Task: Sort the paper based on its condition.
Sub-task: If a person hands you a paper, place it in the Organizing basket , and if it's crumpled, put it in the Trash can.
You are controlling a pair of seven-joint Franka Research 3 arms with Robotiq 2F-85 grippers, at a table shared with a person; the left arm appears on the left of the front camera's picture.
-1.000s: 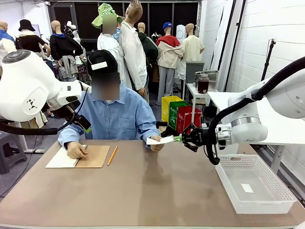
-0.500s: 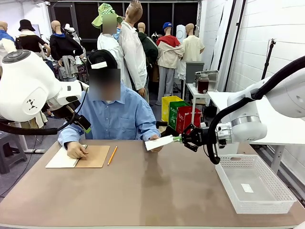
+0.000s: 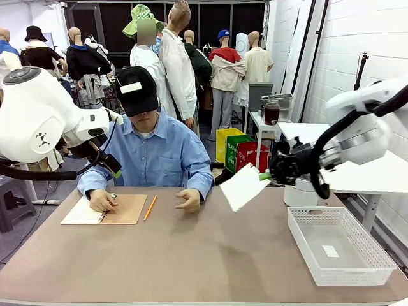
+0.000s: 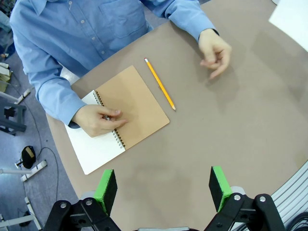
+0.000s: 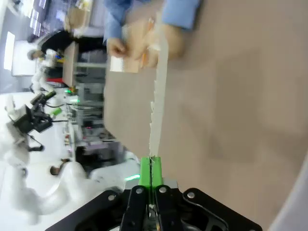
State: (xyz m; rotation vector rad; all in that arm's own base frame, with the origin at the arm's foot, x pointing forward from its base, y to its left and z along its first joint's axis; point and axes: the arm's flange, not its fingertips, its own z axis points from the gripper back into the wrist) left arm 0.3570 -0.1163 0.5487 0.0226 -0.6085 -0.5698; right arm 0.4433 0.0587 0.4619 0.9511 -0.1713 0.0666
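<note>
Right gripper (image 3: 265, 176) pinches the paper (image 3: 243, 187) by one edge, aloft between the person's hand (image 3: 189, 200) and the basket (image 3: 319, 218). Sorting remains; its condition looks blurred, perhaps ragged-edged.

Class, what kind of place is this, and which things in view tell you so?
Probably a robotics lab or test workshop: a brown table flanked by robot arms, the right gripper pinching the paper above it, a white basket, and white block walls.

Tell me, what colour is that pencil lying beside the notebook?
Yellow-orange: the thin wooden pencil shows best in the left wrist view.
</note>
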